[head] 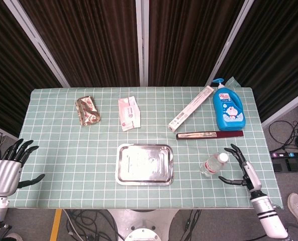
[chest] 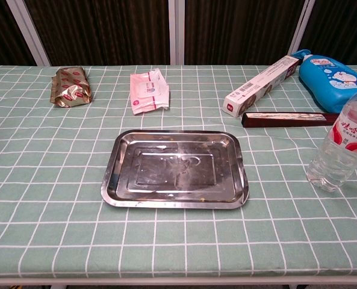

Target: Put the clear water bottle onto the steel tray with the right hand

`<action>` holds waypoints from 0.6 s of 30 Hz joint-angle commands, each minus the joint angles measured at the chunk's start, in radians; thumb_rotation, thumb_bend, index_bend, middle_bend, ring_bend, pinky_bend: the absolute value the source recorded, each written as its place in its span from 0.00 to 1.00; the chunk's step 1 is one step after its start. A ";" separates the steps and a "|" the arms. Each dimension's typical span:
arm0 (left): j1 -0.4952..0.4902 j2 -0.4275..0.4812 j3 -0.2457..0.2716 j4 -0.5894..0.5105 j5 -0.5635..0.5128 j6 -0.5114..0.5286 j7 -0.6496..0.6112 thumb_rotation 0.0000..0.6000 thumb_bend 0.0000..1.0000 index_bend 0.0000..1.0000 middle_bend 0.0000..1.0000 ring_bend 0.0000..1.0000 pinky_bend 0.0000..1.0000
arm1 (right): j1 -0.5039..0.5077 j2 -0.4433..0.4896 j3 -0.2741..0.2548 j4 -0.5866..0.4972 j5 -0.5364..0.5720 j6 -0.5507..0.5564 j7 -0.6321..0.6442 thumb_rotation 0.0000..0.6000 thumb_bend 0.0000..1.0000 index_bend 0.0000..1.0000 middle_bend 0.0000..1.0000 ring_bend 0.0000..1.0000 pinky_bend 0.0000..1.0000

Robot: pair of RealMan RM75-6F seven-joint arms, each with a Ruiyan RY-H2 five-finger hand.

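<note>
Steel first: the steel tray (head: 144, 164) is a shallow rounded rectangle, polished and smudged, lying flat on the table (head: 63, 145) under a green cloth ruled in white squares. Just to the tray's right stands the clear water bottle (head: 212, 164), upright on the cloth and apart from the tray, see-through ribbed plastic with a white cap and a red-and-white label. The chest view shows it big at its right edge (chest: 343, 147), label lettering and ribs plain to see.

Beyond the tray, on its far left, sits a crinkled gold foil packet (head: 88, 110); to the right of it a soft pink-and-white wipes pack (head: 129, 113). Far right of the tray lie a long white carton (head: 191, 108), set at a slant, a dark red flat box (head: 209, 134), and a glossy blue pump bottle (head: 228, 105) lying on its back.

Now the hands, and only the head view has them. The right hand (head: 242, 168) hovers just right of the water bottle, past the tray, its black fingers (head: 235, 151) spread wide, thumb reaching toward the bottle, nothing held, no contact visible. The left hand (head: 8, 169) hangs off the table's near left corner, far left of the tray, silver back showing, dark fingers fanned apart and holding nothing. The chest view shows neither hand, just cloth, tray and goods.
</note>
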 commanded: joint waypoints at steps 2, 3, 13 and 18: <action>-0.003 -0.002 0.001 0.005 0.000 -0.004 -0.002 0.80 0.07 0.26 0.23 0.10 0.19 | 0.027 -0.020 0.002 0.015 -0.001 -0.024 -0.011 1.00 0.00 0.00 0.13 0.03 0.02; -0.003 -0.002 0.001 0.007 -0.001 -0.006 -0.002 0.80 0.07 0.26 0.23 0.10 0.19 | 0.037 -0.027 0.004 0.020 -0.001 -0.030 -0.015 1.00 0.00 0.00 0.13 0.03 0.03; -0.007 0.007 0.000 0.013 -0.005 -0.009 -0.008 0.80 0.07 0.26 0.23 0.10 0.19 | 0.109 -0.080 0.024 0.027 0.006 -0.077 -0.053 1.00 0.00 0.03 0.18 0.06 0.09; -0.005 0.007 0.003 0.017 -0.006 -0.010 -0.014 0.80 0.07 0.26 0.23 0.10 0.19 | 0.129 -0.090 0.025 0.023 0.021 -0.102 -0.051 1.00 0.04 0.23 0.31 0.16 0.20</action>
